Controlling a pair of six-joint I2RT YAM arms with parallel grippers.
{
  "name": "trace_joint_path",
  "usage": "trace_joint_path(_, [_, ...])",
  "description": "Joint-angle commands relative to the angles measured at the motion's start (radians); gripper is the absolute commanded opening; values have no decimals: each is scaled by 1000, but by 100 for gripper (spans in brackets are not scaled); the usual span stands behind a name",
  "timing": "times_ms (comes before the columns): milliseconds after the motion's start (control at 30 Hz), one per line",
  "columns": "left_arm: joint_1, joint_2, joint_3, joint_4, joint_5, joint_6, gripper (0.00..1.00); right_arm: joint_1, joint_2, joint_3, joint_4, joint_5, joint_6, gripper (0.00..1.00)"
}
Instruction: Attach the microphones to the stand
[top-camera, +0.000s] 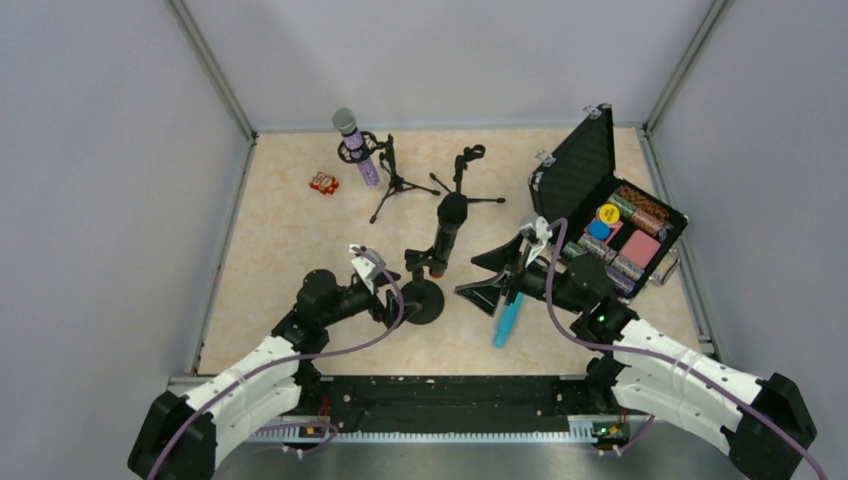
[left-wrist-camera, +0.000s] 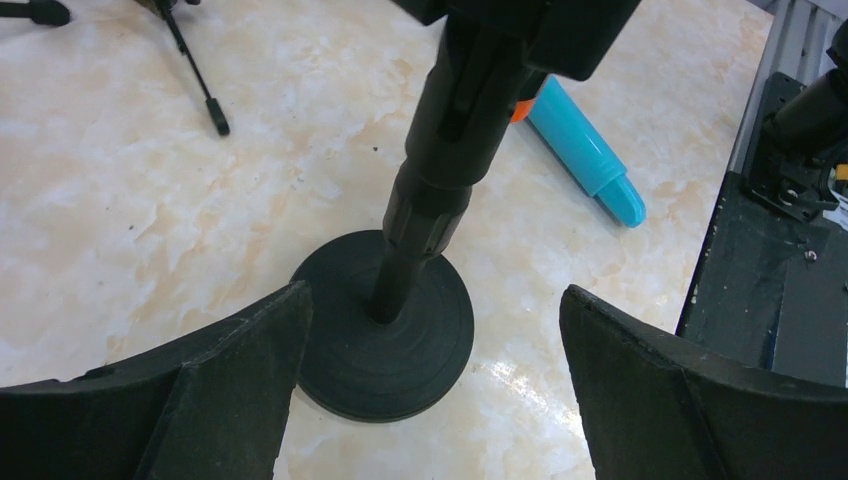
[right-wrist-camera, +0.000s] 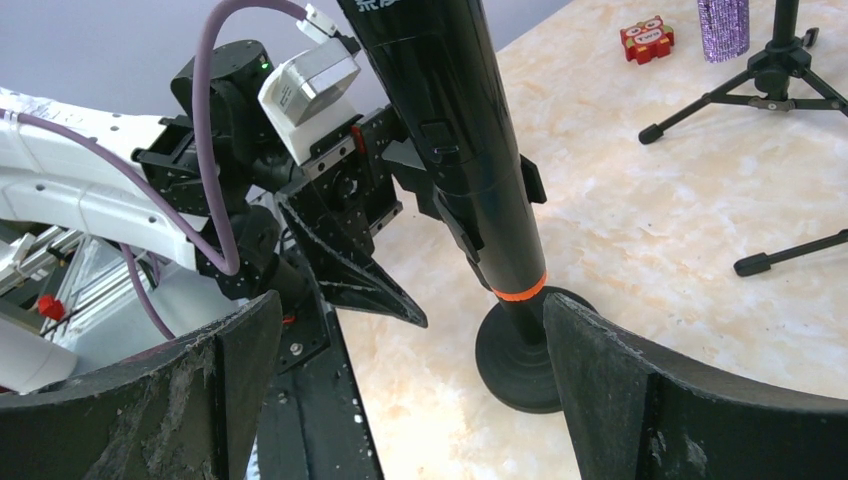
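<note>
Left hand (left-wrist-camera: 432, 295) stood spread apart, the round stand base (left-wrist-camera: 385, 350) just ahead between its fingers; right hand (right-wrist-camera: 412, 300) gaped too, black microphone (right-wrist-camera: 450, 130) ahead.

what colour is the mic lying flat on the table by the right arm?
The microphone has a turquoise body; the left wrist view shows it best.

Glossy marbled tabletop (left-wrist-camera: 120, 230), matt black stand base (left-wrist-camera: 385, 345)

Stand (top-camera: 422, 300) w/ black mic (top-camera: 447, 230) blocks centre, table (top-camera: 290, 235) free at left edge
</note>
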Motion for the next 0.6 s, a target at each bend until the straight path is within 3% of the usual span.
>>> trace_joint_path(0, [-22, 93, 0, 292, 62, 65, 98, -14, 11, 10, 36, -15, 0, 99])
trace_joint_path(133, [-27, 178, 16, 403, 72, 101, 98, -15, 21, 12, 33, -14, -7, 99])
trace_joint_path(400, [-30, 319, 80, 472, 124, 187, 91, -16, 37, 13, 41, -14, -10, 99])
trace_joint_path(500, [-30, 363, 89, 520, 140, 192, 84, -19, 42, 16, 41, -15, -12, 99])
trace_joint_path(567, [-30, 391, 96, 532, 162, 228, 70, -20, 44, 16, 42, -15, -12, 99])
